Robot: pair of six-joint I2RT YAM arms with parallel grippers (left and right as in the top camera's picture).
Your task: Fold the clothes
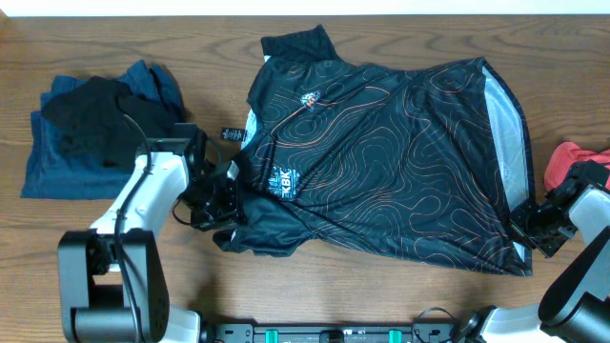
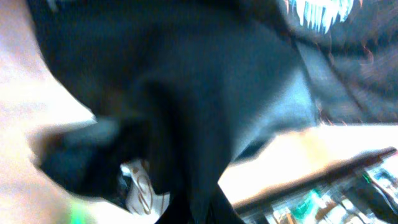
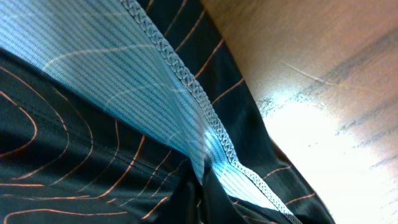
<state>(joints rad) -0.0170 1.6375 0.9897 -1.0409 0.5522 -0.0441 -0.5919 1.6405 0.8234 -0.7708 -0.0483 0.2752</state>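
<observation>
Shirt lies spread flat on table, centre to right of overhead frame, collar toward left. Left gripper at shirt's lower-left sleeve, jaws pressed together on bunched black cloth; left wrist view blurred, dark fabric fills it. Right gripper at shirt's lower-right corner, jaws pinching the hem; grey panel close in right wrist view. Blue-and-black pile upper left. Red cloth at right edge.
</observation>
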